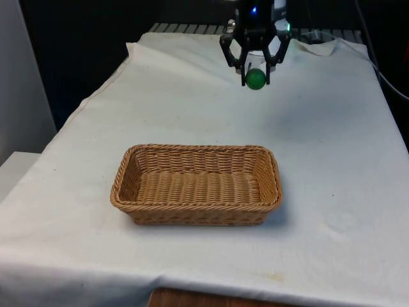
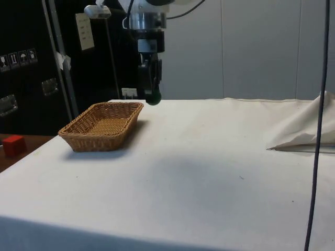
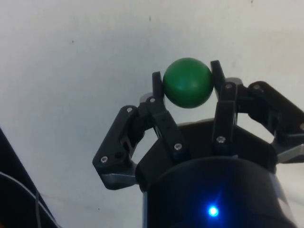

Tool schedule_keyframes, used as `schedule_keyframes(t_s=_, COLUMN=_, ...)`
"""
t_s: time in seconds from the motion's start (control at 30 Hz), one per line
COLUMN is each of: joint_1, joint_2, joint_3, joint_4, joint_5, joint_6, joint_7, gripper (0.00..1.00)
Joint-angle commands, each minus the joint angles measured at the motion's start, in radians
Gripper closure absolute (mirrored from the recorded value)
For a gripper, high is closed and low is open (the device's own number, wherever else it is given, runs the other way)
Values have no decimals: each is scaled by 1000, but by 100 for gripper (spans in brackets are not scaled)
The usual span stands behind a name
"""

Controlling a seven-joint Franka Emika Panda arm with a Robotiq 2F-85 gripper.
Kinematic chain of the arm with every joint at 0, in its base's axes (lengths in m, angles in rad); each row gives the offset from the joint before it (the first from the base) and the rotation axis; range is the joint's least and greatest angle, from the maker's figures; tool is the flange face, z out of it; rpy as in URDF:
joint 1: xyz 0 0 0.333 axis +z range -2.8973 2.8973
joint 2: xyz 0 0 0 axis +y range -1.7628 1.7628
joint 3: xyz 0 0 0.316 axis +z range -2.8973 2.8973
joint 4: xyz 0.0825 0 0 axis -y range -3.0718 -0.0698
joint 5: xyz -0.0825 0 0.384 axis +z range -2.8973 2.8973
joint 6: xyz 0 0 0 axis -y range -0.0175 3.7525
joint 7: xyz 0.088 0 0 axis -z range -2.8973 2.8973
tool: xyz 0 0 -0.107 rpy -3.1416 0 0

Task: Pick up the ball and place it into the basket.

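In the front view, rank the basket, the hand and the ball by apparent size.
Largest to smallest, as they look in the front view:
1. basket
2. hand
3. ball, held in the hand

The basket sits nearer the camera, which exaggerates its lead.

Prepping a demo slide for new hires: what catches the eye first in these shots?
First the green ball, held between the closed jaws of the black gripper above the white cloth just beyond the basket. Next the brown wicker basket, standing nearer the front camera, slightly towards the front view's left of the ball and holding nothing yet.
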Motion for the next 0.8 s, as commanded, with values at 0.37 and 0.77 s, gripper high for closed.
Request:
schedule_keyframes(t_s=0.37, joint_1=-15, joint_2=107, joint_3=-24, joint_4=145, joint_5=57, joint_6=-55, joint_7=-82, gripper=99)
schedule_keyframes(t_s=0.77, joint_1=-27, joint_2=224, joint_3=-44, joint_4=305, joint_5=98, joint_6=-107, joint_7=-133, gripper=99)
